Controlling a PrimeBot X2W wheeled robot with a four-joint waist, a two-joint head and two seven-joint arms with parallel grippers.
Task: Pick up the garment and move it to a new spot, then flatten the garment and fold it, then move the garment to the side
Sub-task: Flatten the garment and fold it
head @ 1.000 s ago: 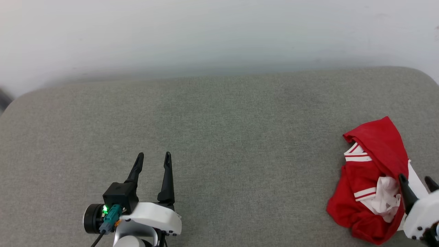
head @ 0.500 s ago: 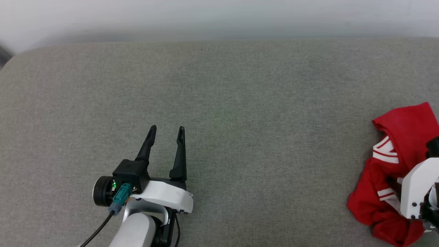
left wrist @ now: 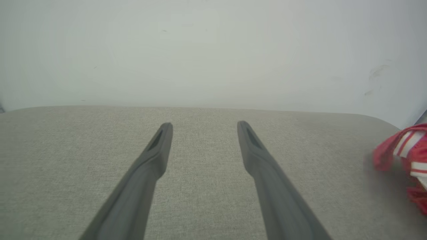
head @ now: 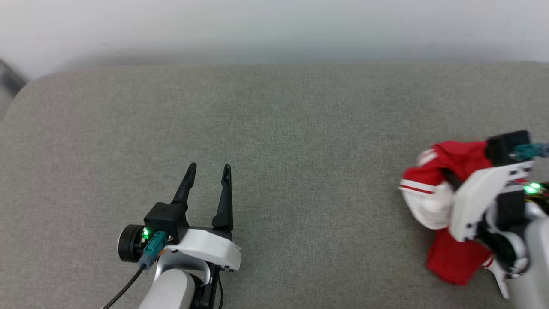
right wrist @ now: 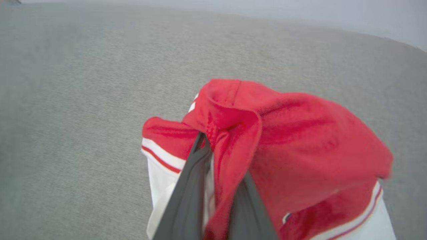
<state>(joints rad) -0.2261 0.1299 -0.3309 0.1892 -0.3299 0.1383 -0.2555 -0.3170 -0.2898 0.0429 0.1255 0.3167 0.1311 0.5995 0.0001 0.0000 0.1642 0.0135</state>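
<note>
Right gripper is pinched tight on a red fold of the garment, which bunches around its fingers at the far right of the grey cushion (a white sleeve droops beside them). Left gripper sits well apart from it, jaws spread wide over bare cushion.

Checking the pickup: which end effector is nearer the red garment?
Right. The right end effector is shut on the garment; the left end effector hovers open over the grey cushion, well to its left.
</note>
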